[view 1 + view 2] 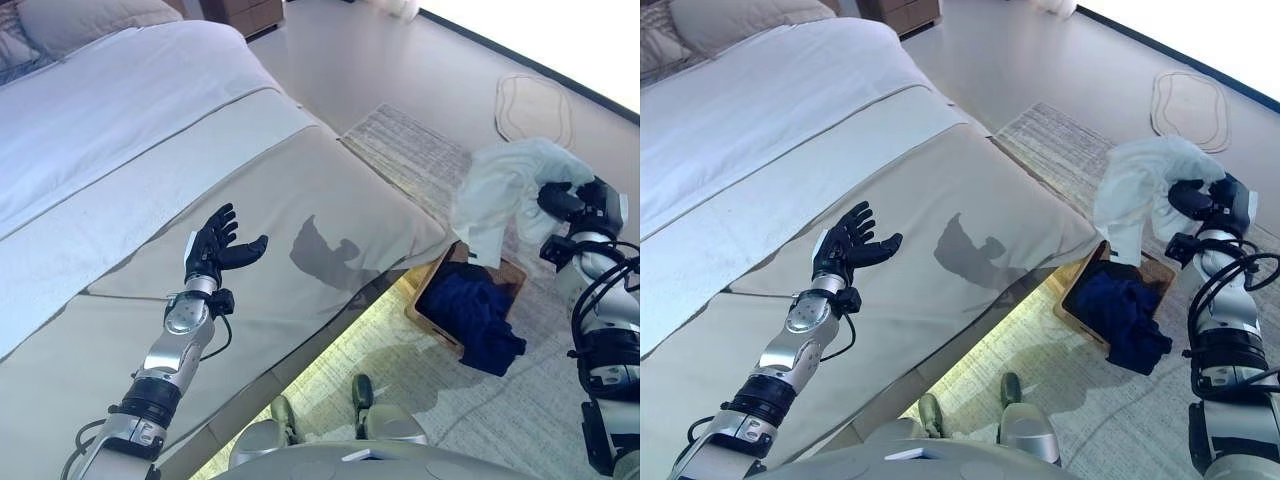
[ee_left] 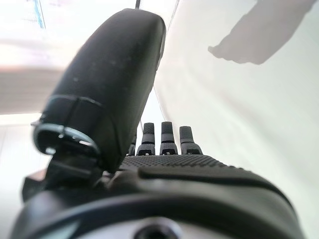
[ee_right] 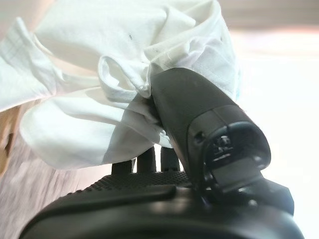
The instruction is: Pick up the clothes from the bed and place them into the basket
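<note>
My right hand (image 1: 572,203) is shut on a white garment (image 1: 508,185) and holds it in the air above the basket (image 1: 428,322), which stands on the rug beside the bed. The right wrist view shows the thumb (image 3: 199,114) and fingers pinching the white cloth (image 3: 124,74). A dark blue garment (image 1: 475,310) lies in the basket and spills over its near side. My left hand (image 1: 215,248) is open and empty, fingers spread, just above the beige bed cover (image 1: 330,200). Its straight fingers (image 2: 169,137) show in the left wrist view.
The bed (image 1: 120,110) has a white sheet and pillows (image 1: 80,20) at the far end. A pale striped rug (image 1: 420,150) lies beside the bed. A small oval mat (image 1: 533,108) lies on the floor further off. A wooden cabinet (image 1: 245,14) stands beyond the bed.
</note>
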You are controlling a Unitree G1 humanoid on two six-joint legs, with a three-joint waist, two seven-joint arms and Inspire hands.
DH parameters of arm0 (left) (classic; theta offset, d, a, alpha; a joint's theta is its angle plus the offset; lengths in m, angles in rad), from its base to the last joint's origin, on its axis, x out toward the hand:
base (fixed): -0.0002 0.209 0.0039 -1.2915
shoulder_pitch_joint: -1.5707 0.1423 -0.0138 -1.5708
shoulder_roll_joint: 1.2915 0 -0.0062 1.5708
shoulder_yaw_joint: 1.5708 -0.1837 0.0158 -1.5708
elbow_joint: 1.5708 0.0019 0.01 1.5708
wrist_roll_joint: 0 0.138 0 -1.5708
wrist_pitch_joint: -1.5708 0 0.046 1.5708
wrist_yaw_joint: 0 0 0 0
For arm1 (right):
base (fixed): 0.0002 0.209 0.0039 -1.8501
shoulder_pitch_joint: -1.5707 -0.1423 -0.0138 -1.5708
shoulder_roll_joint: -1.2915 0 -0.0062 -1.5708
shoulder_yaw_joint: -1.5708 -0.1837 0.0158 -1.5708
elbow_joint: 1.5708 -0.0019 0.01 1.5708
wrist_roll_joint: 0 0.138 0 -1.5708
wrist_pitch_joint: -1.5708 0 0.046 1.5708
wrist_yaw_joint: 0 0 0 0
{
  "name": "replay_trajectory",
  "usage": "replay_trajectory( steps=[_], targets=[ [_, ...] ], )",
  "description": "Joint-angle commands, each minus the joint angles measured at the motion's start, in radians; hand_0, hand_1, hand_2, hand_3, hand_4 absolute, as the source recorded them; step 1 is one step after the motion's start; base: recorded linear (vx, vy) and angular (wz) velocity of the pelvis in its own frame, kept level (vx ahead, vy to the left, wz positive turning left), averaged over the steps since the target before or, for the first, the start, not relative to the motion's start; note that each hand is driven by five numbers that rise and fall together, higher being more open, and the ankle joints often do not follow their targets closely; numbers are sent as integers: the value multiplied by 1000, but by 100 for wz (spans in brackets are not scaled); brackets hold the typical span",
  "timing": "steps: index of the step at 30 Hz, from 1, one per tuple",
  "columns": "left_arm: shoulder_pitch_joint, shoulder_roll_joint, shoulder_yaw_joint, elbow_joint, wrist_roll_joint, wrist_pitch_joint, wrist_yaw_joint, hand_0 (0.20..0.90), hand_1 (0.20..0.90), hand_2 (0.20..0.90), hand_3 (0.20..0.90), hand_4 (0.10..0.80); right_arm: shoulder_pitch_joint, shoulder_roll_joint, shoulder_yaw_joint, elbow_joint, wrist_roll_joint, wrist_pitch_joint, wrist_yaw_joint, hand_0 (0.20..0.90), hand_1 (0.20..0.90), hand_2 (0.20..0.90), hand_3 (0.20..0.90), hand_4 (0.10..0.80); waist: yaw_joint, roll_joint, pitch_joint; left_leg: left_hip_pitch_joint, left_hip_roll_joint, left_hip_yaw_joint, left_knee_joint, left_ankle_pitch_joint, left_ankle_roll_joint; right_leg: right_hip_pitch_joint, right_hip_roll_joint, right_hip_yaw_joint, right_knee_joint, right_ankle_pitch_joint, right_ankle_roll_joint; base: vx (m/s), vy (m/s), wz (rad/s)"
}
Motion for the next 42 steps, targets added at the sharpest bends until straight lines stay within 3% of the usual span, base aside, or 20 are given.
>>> replay_trajectory(
  steps=[1, 13, 28, 29, 30, 31, 42],
  targets=[
    [-45, 12, -38, 25, 41, -107, -8, 900, 900, 900, 900, 800, -36, -83, -78, -50, -62, -90, -48, 300, 300, 300, 200, 100, -1, -12, -141, -27, 11, -90, 50, -82, -30, -11, 16, 8, 73, -78, 20, 2, -65, -2],
    [-35, 32, -82, 13, 88, -91, -64, 900, 900, 900, 900, 800, 20, -95, -117, 53, -73, -61, -7, 300, 300, 300, 200, 100, -51, 23, -123, -28, 26, -46, 24, -67, -47, -44, 27, 35, 59, -57, 24, 17, -61, -7],
    [-54, 22, -143, 9, 42, -87, -68, 900, 900, 900, 900, 800, -51, -154, -75, 180, -74, -35, 12, 300, 300, 300, 200, 100, -67, 87, -80, -54, 42, -18, 5, -42, -75, -77, 27, 31, 34, -49, 23, -7, -43, -6],
    [-57, 19, -143, 9, 37, -89, -65, 900, 900, 900, 900, 800, -58, -159, -73, 186, -67, -30, 15, 394, 394, 394, 310, 210, -68, 89, -76, -55, 43, -18, 3, -39, -78, -79, 28, 30, 33, -49, 22, 0, 0, 0],
    [-59, 17, -145, 11, 36, -90, -61, 900, 900, 900, 900, 800, -59, -160, -72, 186, -70, -30, 15, 841, 841, 841, 831, 731, -68, 90, -75, -55, 44, -18, 3, -38, -79, -79, 28, 30, 33, -49, 22, 0, 0, 0],
    [-59, 16, -145, 10, 35, -90, -58, 900, 900, 900, 900, 800, -58, -159, -71, 185, -76, -29, 20, 900, 900, 900, 900, 800, -69, 92, -74, -56, 45, -17, 3, -38, -80, -78, 28, 29, 32, -49, 22, 2, -25, 3],
    [-58, 13, -138, 7, 33, -89, -61, 900, 900, 900, 900, 800, -48, -152, -58, 167, -115, -19, 15, 900, 900, 900, 900, 800, -67, 100, -66, -57, 47, -27, 4, -31, -87, -69, 25, 20, 31, -54, 17, 0, 0, 0]
  ],
)
